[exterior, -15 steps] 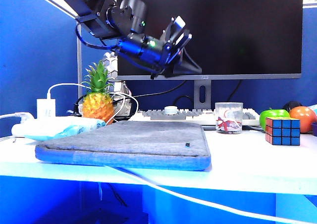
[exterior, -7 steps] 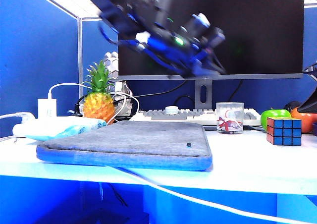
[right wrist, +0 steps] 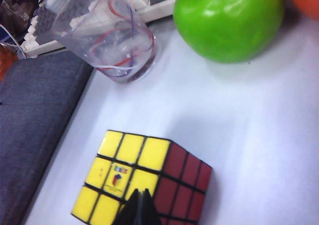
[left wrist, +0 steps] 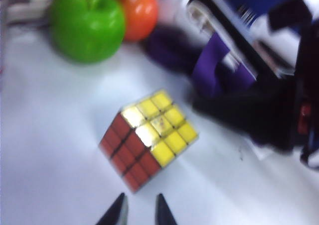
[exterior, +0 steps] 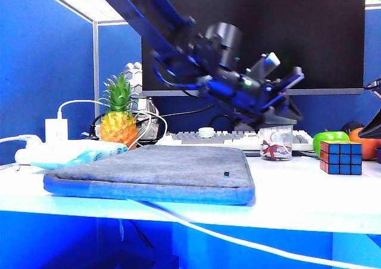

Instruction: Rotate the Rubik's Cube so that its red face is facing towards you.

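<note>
End effectors [left wrist: 138, 211] [right wrist: 141, 208] seemingly near Rubik's Cube [left wrist: 147, 138]

My left end effector [exterior: 284, 81] hangs open above the keyboard [exterior: 232, 139], near the plastic cup [exterior: 275, 141]. The Rubik's Cube [exterior: 340, 157] sits on the worktop [exterior: 297, 191], blue face toward the camera, beside the green apple [exterior: 329, 139].

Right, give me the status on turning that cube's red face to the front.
Nothing looks done: the Rubik's Cube sits untouched on the desk, blue side toward the exterior camera, the red face turned sideways. In hand: the left tool, jaws open, hovers near the cube; the right tool, tips together, hangs over it. Left: grip it and rotate red forward.
</note>
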Available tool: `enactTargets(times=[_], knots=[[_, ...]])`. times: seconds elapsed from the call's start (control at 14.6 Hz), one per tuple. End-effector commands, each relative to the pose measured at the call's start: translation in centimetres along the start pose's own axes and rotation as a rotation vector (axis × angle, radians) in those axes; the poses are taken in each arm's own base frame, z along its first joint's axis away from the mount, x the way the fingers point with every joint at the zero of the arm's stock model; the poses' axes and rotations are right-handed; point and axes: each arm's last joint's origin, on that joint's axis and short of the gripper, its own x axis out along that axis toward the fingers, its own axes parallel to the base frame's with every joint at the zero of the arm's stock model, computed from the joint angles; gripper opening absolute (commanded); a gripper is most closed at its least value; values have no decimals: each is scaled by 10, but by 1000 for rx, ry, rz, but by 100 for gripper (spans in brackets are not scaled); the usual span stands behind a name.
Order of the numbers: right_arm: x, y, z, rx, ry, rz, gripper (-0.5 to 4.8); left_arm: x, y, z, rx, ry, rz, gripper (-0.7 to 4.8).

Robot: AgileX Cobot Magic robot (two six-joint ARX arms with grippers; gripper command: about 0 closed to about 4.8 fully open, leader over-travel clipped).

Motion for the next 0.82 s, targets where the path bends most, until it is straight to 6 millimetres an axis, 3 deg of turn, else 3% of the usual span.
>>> enactTargets(times=[0.07, 0.21, 0.55, 0.82], knots=[[-4, -4, -1, -7, 11, -30, -1, 14, -5, 18, 20, -13, -12, 88], [-3, -4, -3, -34, 33, -36, -1, 22, 0, 20, 17, -7, -21, 87], [-3, -3, -3, -37, 37, -30, -1, 39, 9, -2, -1, 61, -22, 83], [-2, -3, -7, -14, 64, -33, -1, 46, 3, -5, 23, 24, -65, 80]])
